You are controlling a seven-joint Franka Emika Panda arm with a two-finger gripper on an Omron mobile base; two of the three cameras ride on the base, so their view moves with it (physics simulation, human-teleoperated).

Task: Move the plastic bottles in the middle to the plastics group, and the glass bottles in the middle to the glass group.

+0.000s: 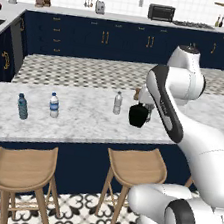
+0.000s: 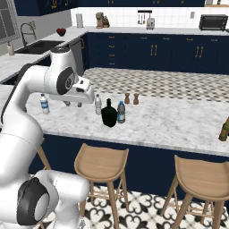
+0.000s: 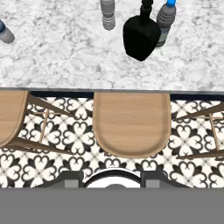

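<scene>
My gripper point(image 2: 74, 103) hangs over the near edge of the marble counter point(image 1: 81, 127) with its fingers parted and nothing between them, so I read it as open and empty. The hand camera looks straight down past a wooden stool point(image 3: 131, 127) to the counter edge. I judge the hand is held high and back like this so it can pick its first bottle without brushing any of them. Just ahead stands the middle cluster. The squat black bottle point(image 3: 141, 37) is nearest the edge, the dark water bottle point(image 3: 165, 22) with the blue label is close against its side, and the greyish clear bottle point(image 3: 107, 15) stands a little apart. Because the two dark ones crowd each other, I would take the lone clear bottle first. Well off along the counter wait the teal bottle point(image 1: 23, 106) and the blue-capped bottle point(image 1: 54, 105). They stand upright with room beside them for the two plastics.
</scene>
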